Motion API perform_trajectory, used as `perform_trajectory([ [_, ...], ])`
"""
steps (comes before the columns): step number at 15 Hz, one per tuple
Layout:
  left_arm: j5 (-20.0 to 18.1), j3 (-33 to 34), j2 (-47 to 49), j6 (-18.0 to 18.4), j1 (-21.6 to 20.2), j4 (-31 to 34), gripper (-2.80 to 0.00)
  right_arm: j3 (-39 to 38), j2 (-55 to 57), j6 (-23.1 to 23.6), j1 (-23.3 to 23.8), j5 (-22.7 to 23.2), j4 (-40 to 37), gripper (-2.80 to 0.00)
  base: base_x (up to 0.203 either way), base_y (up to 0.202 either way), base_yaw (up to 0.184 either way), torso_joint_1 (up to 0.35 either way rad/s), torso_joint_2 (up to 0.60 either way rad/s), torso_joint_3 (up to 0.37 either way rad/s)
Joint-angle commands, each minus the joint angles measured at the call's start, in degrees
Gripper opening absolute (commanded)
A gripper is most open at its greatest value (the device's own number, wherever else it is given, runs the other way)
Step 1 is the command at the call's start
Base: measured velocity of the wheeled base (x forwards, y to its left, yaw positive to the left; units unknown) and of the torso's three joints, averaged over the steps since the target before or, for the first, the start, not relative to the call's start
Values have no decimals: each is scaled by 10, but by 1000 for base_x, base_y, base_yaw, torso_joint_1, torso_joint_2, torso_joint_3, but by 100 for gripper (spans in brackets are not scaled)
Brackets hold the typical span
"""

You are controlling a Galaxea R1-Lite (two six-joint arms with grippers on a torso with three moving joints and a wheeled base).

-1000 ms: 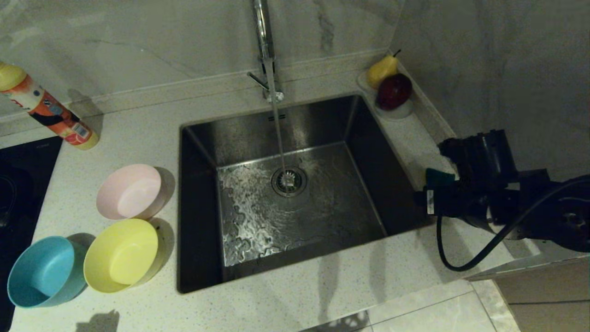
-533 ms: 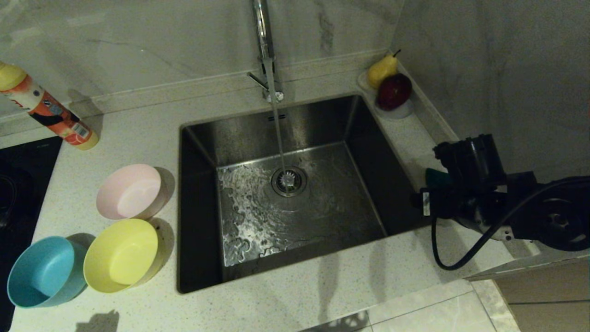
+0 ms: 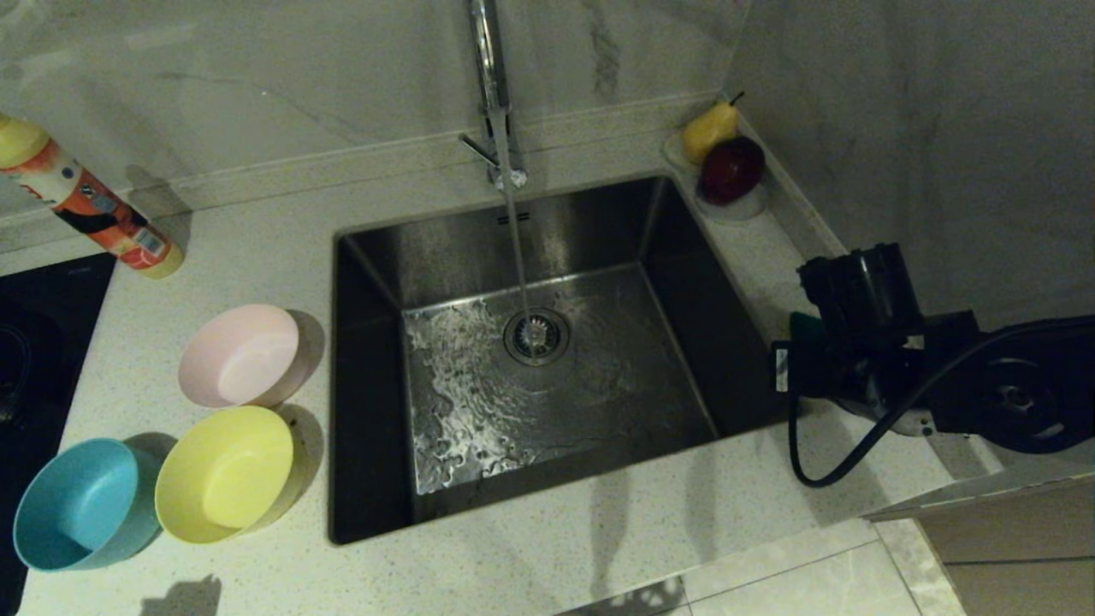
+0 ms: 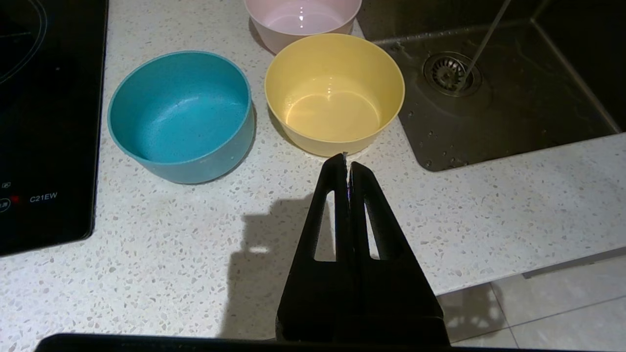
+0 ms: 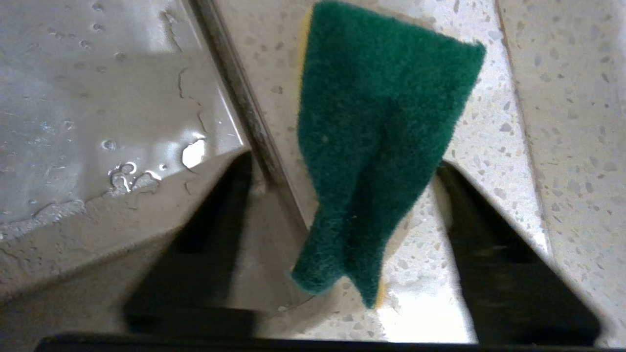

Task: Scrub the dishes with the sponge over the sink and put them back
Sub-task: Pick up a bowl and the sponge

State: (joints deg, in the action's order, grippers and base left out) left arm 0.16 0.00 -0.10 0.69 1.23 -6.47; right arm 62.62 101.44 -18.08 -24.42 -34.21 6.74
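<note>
Your right pincer [image 5: 342, 195] is spread wide, straddling the sponge [image 5: 379, 142], which lies green side up on the desk [image 3: 599, 530] beside the sink [image 3: 530, 359]. Your left pincer [image 4: 347, 164] is pressed together near the yellow bowl [image 4: 335, 93].

You see water running from the faucet [image 3: 491, 85] into the sink [image 3: 547, 376], pink bowl [image 3: 242, 355], yellow bowl [image 3: 226, 473] and blue bowl [image 3: 79, 505] grouped on the desk [image 3: 599, 547] left of it, right pincer [image 3: 808, 355] at the right rim, seemingly over the green sponge [image 3: 802, 325].
</note>
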Motion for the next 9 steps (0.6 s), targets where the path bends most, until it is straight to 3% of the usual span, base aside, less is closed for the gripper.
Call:
perform_trajectory([
  [1, 0, 23, 0, 0, 0, -1, -280, 0, -7, -2, -1, -2, 1, -280, 0, 0, 0, 0, 0, 0],
  [9, 0, 23, 0, 0, 0, -1, -280, -3, -7, -40, 0, 1, -12, -280, 0, 0, 0, 0, 0, 0],
])
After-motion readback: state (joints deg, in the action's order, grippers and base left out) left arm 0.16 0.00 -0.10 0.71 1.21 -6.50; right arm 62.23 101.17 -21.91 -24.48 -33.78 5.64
